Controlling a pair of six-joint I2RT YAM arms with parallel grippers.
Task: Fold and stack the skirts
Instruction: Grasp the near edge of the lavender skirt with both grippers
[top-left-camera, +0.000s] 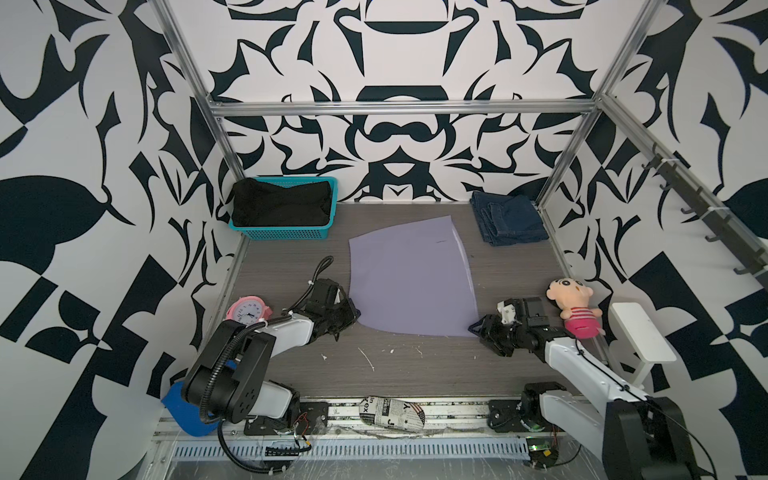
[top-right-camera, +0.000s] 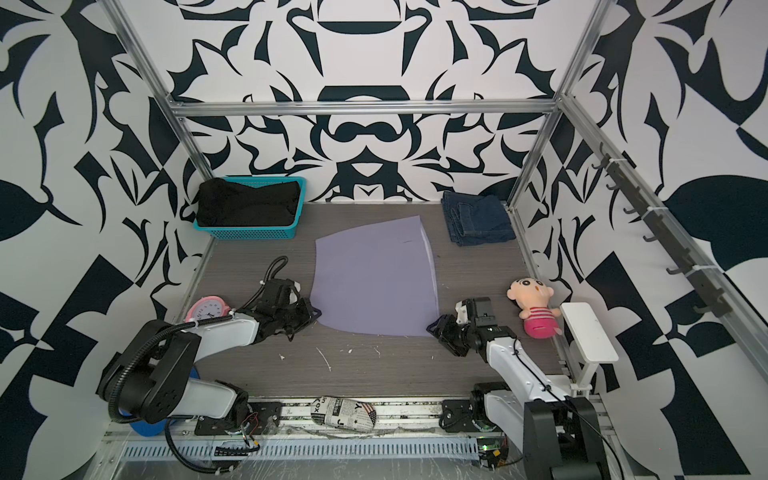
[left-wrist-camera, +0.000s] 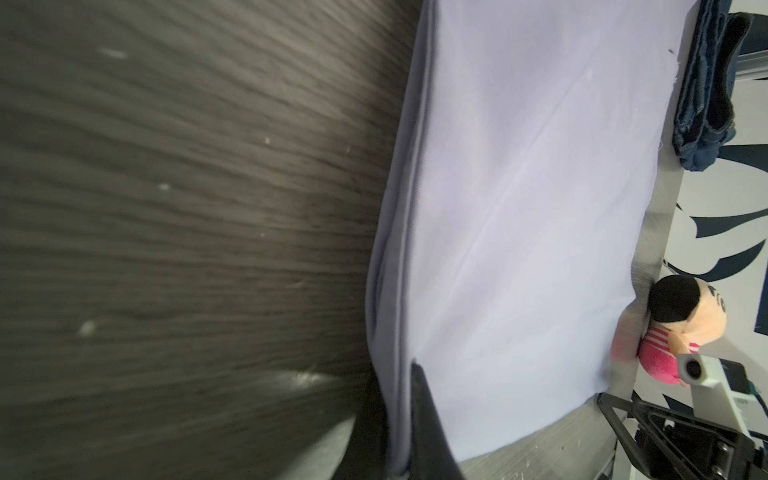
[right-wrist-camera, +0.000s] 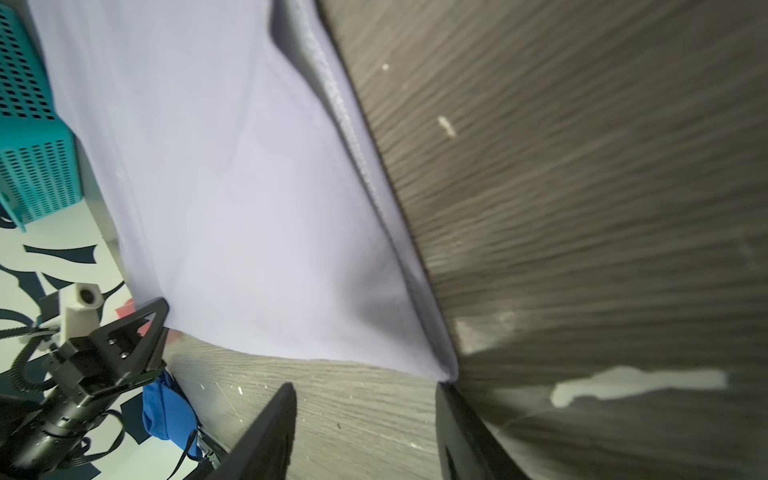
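In both top views the lavender skirt (top-left-camera: 411, 278) (top-right-camera: 374, 278) is lying flat at the middle of the table (top-left-camera: 415, 365). The folded denim skirt (top-left-camera: 509, 220) is sitting at one o'clock by the back corner, and the black skirt (top-left-camera: 280, 203) is filling the teal basket (top-left-camera: 286, 233) at eleven o'clock. The left gripper (top-left-camera: 353, 313) is meeting the lavender skirt's seven o'clock corner; the right gripper (top-left-camera: 478, 328) is sitting at its five o'clock corner.

In the left wrist view one dark finger (left-wrist-camera: 430, 424) is lying over the lavender hem, and the jaws are standing closed together, pinching that edge.

In the right wrist view the right gripper's (right-wrist-camera: 365, 388) fingers are standing apart with bare table between them. The skirt's corner is just meeting one fingertip and is not being gripped.
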